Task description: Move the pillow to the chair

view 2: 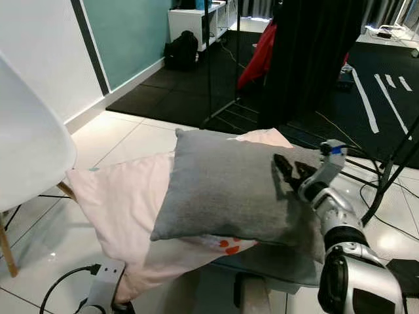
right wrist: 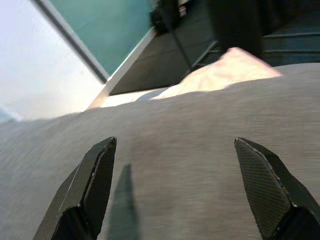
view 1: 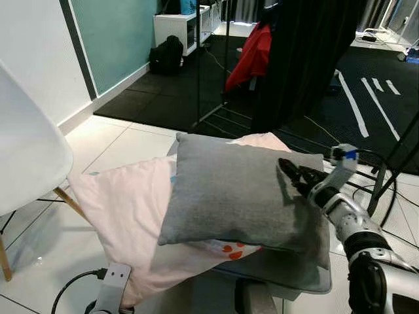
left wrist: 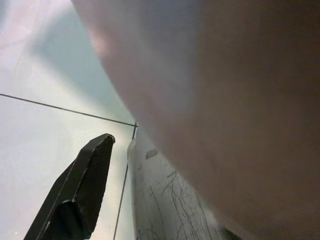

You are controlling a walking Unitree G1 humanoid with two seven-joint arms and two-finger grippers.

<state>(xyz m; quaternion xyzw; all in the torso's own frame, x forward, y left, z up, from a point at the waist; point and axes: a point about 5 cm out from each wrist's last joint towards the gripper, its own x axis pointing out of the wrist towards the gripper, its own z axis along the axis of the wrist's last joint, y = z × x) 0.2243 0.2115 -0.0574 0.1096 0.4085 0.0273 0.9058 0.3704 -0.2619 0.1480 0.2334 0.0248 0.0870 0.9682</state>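
Left eye view: grey pillow [view 1: 242,196] lying on a pink pillow [view 1: 131,209].
Right gripper [view 1: 293,175], fingers spread, hovers over the grey pillow's right side; white chair [view 1: 29,157] stands left of it.

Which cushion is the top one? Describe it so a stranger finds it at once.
Start at the white chair on the robot's left; just right of it lies a large pale pink pillow. The grey pillow lies on top of that, under the open right gripper. It is smaller, plain grey and square-cornered.
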